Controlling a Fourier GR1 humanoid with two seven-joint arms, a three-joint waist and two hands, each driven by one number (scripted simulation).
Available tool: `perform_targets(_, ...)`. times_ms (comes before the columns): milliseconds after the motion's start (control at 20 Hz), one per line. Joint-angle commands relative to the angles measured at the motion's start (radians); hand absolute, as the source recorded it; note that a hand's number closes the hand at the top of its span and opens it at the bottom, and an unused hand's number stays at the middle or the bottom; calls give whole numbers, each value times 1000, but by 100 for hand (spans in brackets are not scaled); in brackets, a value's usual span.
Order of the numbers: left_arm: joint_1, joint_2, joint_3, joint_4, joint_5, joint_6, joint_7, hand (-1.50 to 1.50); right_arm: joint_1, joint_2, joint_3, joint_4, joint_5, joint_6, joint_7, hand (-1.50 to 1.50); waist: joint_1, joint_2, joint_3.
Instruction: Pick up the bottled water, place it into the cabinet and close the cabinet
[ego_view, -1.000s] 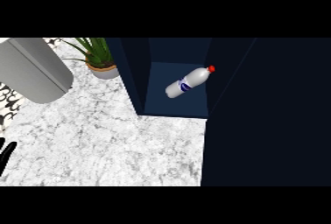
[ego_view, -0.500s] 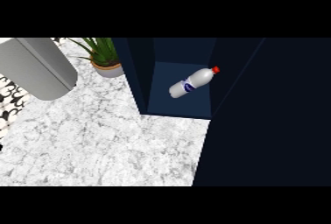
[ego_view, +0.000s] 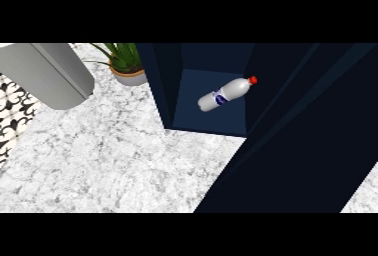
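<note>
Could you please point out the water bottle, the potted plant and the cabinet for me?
bottle (ego_view: 225, 95), head view, on its white body by the blue label.
plant (ego_view: 131, 77), head view, on its pot.
cabinet (ego_view: 214, 119), head view, on the bare shelf floor below the bottle.

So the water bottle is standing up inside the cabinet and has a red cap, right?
No: the head view shows the water bottle lying on its side inside the cabinet, not standing up. The cap is red.

Bright, even light covers the marble counter (ego_view: 111, 160) at lower left; the cabinet (ego_view: 214, 120) interior, upper centre, is dim; its door (ego_view: 310, 150) at right nearly black.
</note>
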Motion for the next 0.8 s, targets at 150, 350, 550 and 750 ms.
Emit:
perform_targets(150, 23, 23, 68, 33, 46, -105, -18, -150, -347, 144, 150, 197, 12, -190, 161, 150, 21, 19, 7)
perform_targets(350, 84, 17, 115, 73, 36, -176, -60, -150, -576, 146, 93, 310, -175, -184, 138, 150, 22, 27, 14)
perform_targets(550, 192, -14, 172, 69, 35, -227, -91, -150, -737, 147, 18, 457, -278, -165, 150, 150, -17, 23, 18)
perform_targets(750, 228, -19, 247, 119, 53, -305, -94, -150, -746, 147, -15, 617, -343, -185, 98, 150, -45, 28, 19)
